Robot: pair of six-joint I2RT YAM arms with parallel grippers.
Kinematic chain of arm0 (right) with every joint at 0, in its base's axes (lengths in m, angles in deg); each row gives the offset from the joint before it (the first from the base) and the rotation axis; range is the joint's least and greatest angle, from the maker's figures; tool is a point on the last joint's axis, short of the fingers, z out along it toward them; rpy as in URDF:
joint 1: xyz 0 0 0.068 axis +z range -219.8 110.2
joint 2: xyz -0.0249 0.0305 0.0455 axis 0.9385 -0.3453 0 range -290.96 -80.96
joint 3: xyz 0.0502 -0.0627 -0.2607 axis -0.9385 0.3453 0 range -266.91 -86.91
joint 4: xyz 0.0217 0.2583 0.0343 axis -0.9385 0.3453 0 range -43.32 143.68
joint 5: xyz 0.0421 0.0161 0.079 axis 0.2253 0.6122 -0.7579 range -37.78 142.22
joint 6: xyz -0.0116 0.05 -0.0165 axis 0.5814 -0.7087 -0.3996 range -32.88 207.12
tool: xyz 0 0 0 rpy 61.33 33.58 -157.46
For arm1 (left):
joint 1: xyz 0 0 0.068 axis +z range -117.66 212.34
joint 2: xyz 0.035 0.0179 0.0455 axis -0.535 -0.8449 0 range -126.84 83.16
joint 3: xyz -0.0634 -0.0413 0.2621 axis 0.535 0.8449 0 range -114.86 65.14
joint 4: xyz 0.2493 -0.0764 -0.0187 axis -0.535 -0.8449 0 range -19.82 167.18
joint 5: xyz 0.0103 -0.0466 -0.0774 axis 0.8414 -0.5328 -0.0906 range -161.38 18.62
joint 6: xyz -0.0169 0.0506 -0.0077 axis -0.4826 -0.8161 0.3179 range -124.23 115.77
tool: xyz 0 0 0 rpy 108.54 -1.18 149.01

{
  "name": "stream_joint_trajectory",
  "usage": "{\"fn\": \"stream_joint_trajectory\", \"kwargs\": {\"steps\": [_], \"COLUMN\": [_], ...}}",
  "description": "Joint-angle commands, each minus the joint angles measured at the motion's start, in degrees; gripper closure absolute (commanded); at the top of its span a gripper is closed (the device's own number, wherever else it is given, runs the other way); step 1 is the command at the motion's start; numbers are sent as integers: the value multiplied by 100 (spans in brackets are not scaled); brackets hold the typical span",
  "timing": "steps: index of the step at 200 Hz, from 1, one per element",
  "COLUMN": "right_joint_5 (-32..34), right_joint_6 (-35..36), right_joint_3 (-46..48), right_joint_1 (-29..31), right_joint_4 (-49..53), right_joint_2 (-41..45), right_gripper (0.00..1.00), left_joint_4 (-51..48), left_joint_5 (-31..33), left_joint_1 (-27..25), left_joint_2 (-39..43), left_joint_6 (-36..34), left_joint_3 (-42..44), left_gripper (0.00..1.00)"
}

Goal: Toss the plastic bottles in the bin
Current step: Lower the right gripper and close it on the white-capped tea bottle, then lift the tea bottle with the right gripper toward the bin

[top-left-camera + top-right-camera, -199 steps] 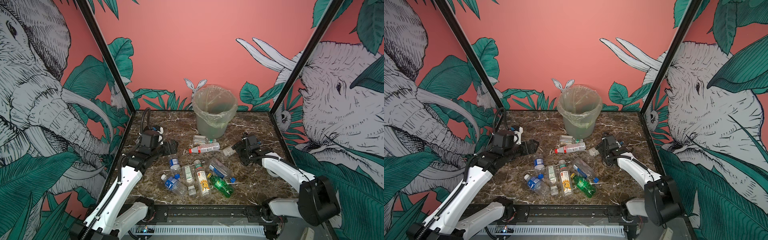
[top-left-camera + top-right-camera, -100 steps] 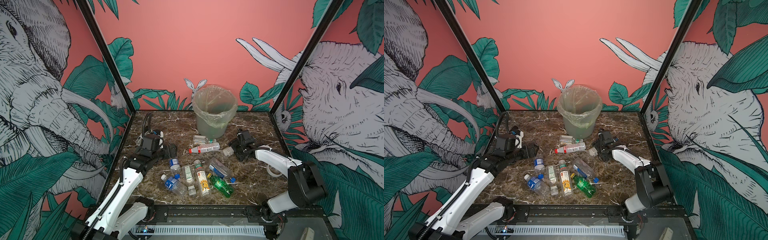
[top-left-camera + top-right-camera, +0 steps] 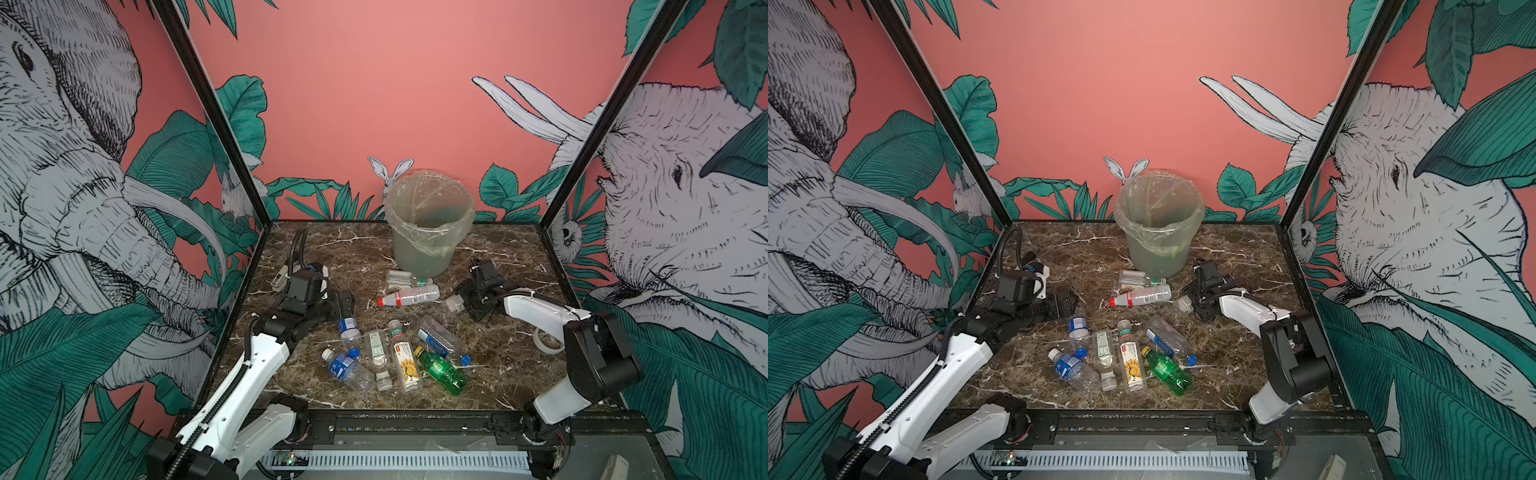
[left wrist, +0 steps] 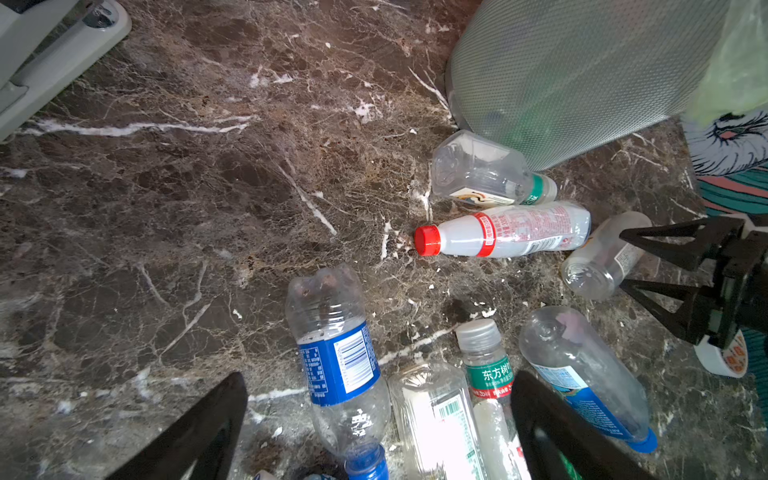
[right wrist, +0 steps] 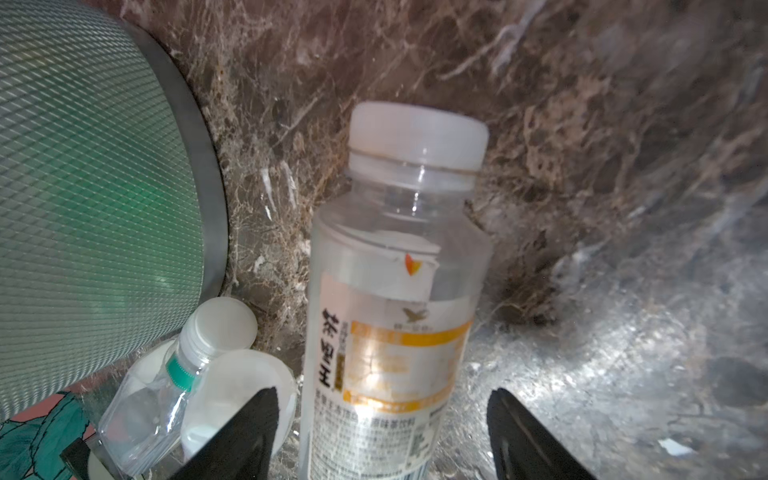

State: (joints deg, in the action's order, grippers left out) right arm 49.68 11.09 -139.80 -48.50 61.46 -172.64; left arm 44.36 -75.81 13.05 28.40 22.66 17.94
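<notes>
Nine or so plastic bottles (image 3: 376,351) lie on the bench (image 3: 324,249) before the bin (image 3: 419,257). Something green shows through its wall, so at least one seems to be in already; the nine or so are left. The right end effector (image 5: 380,395) has its jaws apart around a white-capped tea bottle (image 5: 395,291) near the bin. The left end effector (image 4: 380,376) is wide apart.

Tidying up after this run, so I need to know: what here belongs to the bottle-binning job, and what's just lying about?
Belongs to the job:
- plastic bottles, nine or so lying outside the bin and at least one seemingly inside
- bin

Just lying about:
- tape roll
- stapler
</notes>
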Motion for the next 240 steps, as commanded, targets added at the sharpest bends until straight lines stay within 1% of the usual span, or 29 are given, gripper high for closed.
{"fn": "stream_joint_trajectory", "kwargs": {"steps": [1,68,93,104,155,180,220,240], "right_joint_5": [36,18,-7,0,44,35,27,24], "right_joint_6": [-78,-161,-228,-220,-151,-28,120,260], "right_joint_3": [-159,-188,-141,-132,-18,9,47,25], "right_joint_1": [-47,-100,-108,-113,-117,-118,-118,-126], "right_joint_4": [-78,-315,-445,-463,-563,-620,-672,-653], "right_joint_2": [-248,-619,-707,-720,-613,-504,-257,-97], "right_gripper": [22,24,29,33,48,52,53,54], "left_joint_4": [39,160,178,188,188,256,383,414], "left_joint_5": [61,94,36,24,-41,3,-66,7], "left_joint_1": [30,34,39,36,40,47,48,48], "left_joint_2": [-8,-53,-145,-182,-241,-244,-296,-326], "left_joint_6": [-84,-147,-166,-172,-211,-207,-138,-145], "left_joint_3": [47,159,152,144,121,200,246,270], "left_gripper": [1,1,1,1,1,1,1,1]}}
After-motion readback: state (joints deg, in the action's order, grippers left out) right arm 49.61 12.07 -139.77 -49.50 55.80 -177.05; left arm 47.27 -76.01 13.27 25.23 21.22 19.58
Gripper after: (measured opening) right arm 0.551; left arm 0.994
